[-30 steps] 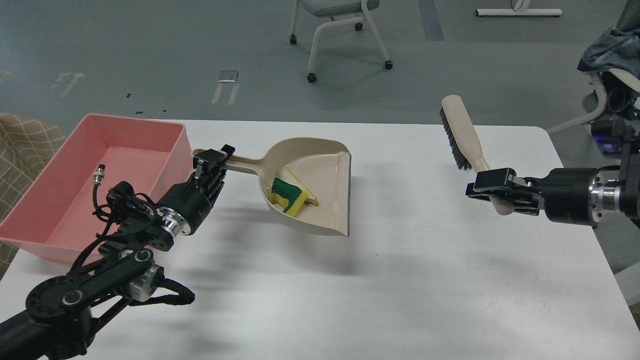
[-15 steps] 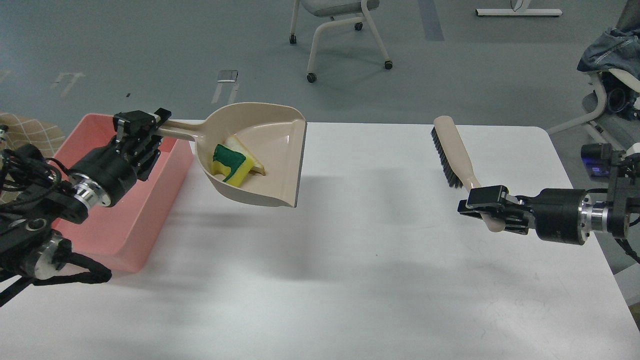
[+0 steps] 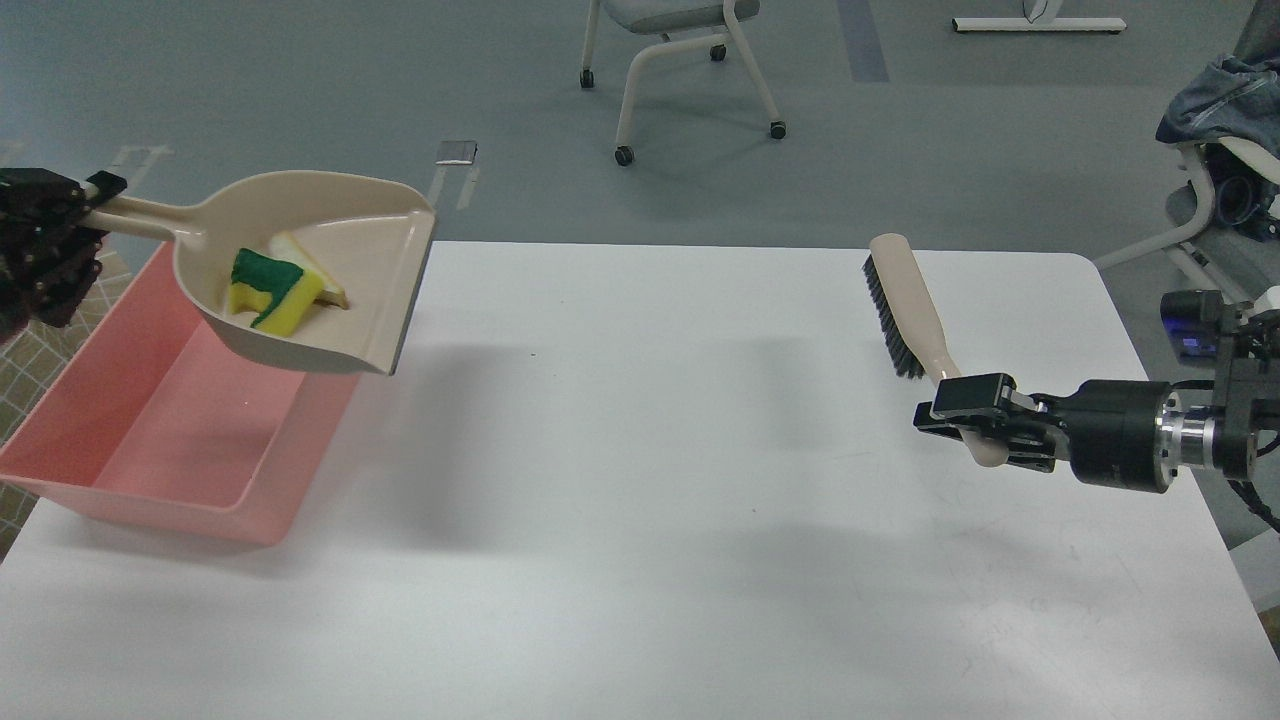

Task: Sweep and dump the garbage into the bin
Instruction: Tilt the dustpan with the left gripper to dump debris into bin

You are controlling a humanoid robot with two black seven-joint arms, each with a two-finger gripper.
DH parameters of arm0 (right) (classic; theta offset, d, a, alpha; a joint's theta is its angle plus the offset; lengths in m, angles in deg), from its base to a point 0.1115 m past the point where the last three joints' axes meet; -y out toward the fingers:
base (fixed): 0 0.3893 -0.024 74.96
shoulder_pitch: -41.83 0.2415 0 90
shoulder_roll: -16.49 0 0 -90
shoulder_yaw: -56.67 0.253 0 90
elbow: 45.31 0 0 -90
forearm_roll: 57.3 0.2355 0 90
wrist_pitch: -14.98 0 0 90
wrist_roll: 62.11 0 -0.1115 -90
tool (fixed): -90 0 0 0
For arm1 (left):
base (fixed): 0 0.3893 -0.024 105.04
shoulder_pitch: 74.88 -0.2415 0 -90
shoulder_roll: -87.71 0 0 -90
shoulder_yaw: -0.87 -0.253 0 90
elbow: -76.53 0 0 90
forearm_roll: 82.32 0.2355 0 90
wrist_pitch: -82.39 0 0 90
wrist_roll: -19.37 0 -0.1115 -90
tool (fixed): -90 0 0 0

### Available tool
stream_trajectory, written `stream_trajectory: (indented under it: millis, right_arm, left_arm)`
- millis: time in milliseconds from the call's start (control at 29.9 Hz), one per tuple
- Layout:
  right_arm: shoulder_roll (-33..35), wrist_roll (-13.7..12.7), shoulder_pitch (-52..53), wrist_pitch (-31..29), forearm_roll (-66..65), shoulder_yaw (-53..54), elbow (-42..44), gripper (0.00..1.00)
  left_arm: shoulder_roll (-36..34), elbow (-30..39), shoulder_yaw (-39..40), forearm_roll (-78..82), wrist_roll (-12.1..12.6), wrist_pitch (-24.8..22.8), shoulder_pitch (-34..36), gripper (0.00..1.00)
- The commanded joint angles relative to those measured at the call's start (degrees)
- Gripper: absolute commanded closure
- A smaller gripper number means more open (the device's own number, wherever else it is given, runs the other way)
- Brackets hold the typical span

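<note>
**Op:** Since half a second ago I've swung the dustpan (image 3: 300, 270) up and left; it now hangs at the upper left of the frame, above the pink bin (image 3: 150, 440). Right arm barely shifted.

**Obs:** Grips?

**Op:** Left gripper (image 3: 60, 235) sits at the far left edge, dark; it's at the end of the pan's handle and carrying it, but I can't tell the fingers apart. Right gripper (image 3: 975, 420), at right of frame, is clamped on the brush (image 3: 910, 310) handle, bristles facing left, held over the table (image 3: 650, 500).

**Obs:** Garbage?

**Op:** Both scraps lie inside the pan: yellow sponge (image 3: 270, 295), spongy, with a green face upward, and the pale slice (image 3: 315, 275) tucked beside it.

**Obs:** Step?

**Op:** Sweeping looks done; dumping is in hand. Next, I'd judge, tip the lip down over the tub's open middle. Pan is smooth beige plastic, so scraps should slide. Bin is glossy, tall-walled, rectangular.
</note>
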Motion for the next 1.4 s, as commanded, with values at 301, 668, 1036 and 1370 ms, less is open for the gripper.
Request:
stream_trajectory:
  millis: [301,668,1036,1370]
  right_arm:
    - [-0.76,-0.09,-0.09,-0.01,0.00,0.93,0.08,1.00]
    - [-0.93,-0.18,-0.18,-0.01,0.09,1.20,-0.01,1.00]
    - [-1.02,-0.18,-0.18,-0.01,0.09,1.11,0.08,1.00]
    - [-1.99,-0.27,-0.18,-0.01,0.00,1.28,0.17,1.00]
  left_arm:
    - [0.06,-15.55,-0.39,5.94,-6.26,-7.30,0.00,1.00]
    - [0.32,-16.96,-0.22,27.28,-8.51,3.23,0.35,1.00]
    - [-0.03,-16.96,-0.65,36.88,-8.51,13.17,1.32,1.00]
    - [-0.12,-16.78,-0.57,43.31,-8.51,14.06,3.95,1.00]
